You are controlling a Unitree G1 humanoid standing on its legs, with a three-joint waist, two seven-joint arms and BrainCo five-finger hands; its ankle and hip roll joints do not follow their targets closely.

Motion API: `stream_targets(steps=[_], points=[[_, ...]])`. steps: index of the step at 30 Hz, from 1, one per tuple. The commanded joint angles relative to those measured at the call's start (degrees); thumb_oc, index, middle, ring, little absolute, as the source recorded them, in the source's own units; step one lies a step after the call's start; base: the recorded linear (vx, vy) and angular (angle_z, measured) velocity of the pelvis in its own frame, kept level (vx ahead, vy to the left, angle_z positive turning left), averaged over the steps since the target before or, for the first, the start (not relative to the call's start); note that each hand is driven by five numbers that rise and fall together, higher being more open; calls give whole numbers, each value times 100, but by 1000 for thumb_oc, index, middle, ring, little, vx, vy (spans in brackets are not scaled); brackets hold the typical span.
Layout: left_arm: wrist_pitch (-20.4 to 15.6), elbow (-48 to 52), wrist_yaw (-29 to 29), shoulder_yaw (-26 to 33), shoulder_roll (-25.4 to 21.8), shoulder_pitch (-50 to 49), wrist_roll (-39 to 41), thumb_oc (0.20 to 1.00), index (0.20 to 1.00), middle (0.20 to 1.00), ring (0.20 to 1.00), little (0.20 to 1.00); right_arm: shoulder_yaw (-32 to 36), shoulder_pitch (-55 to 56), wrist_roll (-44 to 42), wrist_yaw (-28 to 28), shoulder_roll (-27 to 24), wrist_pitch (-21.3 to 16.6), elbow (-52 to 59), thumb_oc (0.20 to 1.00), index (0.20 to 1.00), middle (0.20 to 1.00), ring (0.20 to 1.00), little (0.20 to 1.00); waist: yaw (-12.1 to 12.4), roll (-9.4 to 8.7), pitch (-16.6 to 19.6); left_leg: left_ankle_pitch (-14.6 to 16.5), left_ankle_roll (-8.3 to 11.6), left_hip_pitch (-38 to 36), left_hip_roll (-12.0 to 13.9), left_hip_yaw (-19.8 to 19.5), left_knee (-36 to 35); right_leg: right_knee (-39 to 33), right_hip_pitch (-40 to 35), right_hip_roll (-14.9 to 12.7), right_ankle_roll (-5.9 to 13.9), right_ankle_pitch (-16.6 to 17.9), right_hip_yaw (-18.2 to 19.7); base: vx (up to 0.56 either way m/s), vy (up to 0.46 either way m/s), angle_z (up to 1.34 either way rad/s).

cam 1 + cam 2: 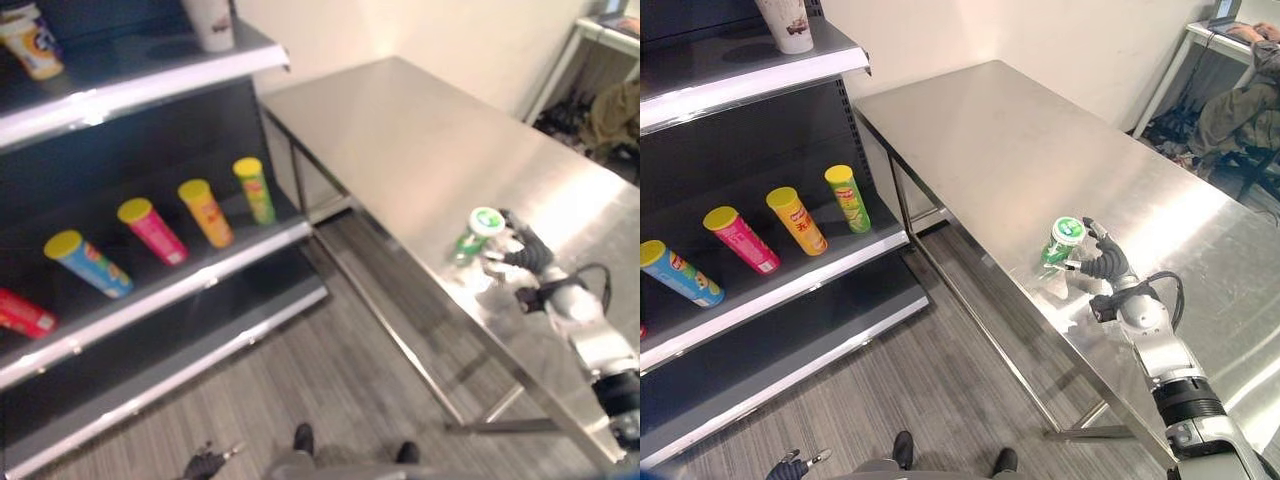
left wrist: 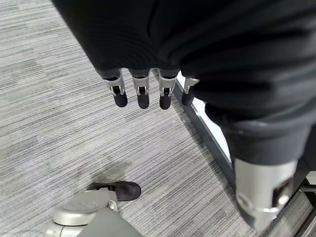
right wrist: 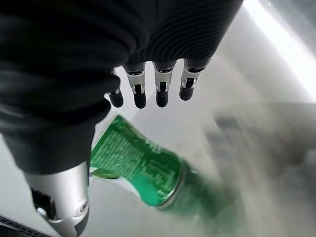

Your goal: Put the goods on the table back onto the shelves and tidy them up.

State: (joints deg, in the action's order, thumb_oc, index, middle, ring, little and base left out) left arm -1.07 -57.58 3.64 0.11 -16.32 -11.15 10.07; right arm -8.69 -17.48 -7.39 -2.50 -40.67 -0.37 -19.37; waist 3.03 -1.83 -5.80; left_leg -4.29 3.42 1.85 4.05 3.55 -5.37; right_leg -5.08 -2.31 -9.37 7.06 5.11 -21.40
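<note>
Reaching beside the green can (image 1: 1063, 243) on the steel table (image 1: 1010, 140), the right hand (image 1: 1106, 264) hangs with fingers loosely spread, apparently not gripping.

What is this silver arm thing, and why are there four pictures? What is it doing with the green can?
It is a robot shaped like a person. Two pictures come from cameras in its head, looking down. The other two come from cameras on its wrists, so you see fingers up close. Its right hand is beside a green can standing on the shiny metal table, with straight fingers, not gripping it. Its left hand hangs open over the grey floor. Next to the table is a dark shelf with more tall cans lined up.
</note>
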Motion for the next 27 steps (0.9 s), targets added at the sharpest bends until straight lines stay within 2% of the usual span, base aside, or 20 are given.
stream_targets(steps=[1, 6, 7, 8, 19, 23, 27], points=[[-47, -250, 104, -155, -78, 233, 36, 1000, 1000, 1000, 1000, 1000, -227, -698, 36, -249, -80, -188, -296, 1000, 1000, 1000, 1000, 1000, 234, 127, 70, 243, 536, -335, 418, 520, 37, 9, -243, 61, 170, -445, -275, 0, 0, 0], [-46, -250, 122, -172, -75, 231, 64, 1000, 1000, 1000, 1000, 1000, -245, -765, 15, -300, -45, -184, -396, 1000, 1000, 1000, 1000, 1000, 271, 123, 61, 225, 547, -319, 423, 477, 37, 13, -273, 59, 160, -460, -354, 0, -6, 11], [-44, -246, 137, -176, -68, 228, 88, 1000, 1000, 1000, 1000, 1000, -274, -832, 64, -343, -46, -173, -463, 250, 250, 250, 250, 250, 292, 123, 59, 215, 555, -312, 423, 463, 37, 14, -288, 59, 152, -470, -379, 1, -4, 8], [-45, -245, 148, -189, -47, 215, 109, 1000, 1000, 1000, 1000, 1000, -308, -881, 112, -362, -53, -158, -502, 200, 200, 200, 200, 200, 311, 119, 62, 209, 557, -311, 425, 444, 37, 13, -295, 61, 149, -477, -395, 2, -1, 6], [-49, -329, 188, -139, -2, 200, 112, 1000, 1000, 1000, 1000, 1000, -375, -878, 254, -313, -255, -171, -333, 200, 200, 200, 200, 200, 293, 95, 44, 217, 561, -344, 425, 463, 37, 8, -327, 57, 153, -480, -415, 1, 2, 5], [-48, -284, 205, -69, -12, 198, 125, 1000, 1000, 1000, 1000, 1000, -192, -759, 399, -341, -473, -243, 302, 200, 200, 200, 200, 200, 270, 89, 35, 228, 561, -373, 434, 473, 37, 18, -342, 57, 159, -488, -402, 0, 0, 0], [-70, -245, 255, 17, 0, 208, 100, 1000, 1000, 1000, 1000, 1000, 145, -665, 399, -407, -685, -513, 1369, 200, 200, 200, 200, 200, 239, 99, 16, 252, 579, -405, 458, 496, 43, 33, -362, 69, 155, -521, -384, 0, 0, 0]])
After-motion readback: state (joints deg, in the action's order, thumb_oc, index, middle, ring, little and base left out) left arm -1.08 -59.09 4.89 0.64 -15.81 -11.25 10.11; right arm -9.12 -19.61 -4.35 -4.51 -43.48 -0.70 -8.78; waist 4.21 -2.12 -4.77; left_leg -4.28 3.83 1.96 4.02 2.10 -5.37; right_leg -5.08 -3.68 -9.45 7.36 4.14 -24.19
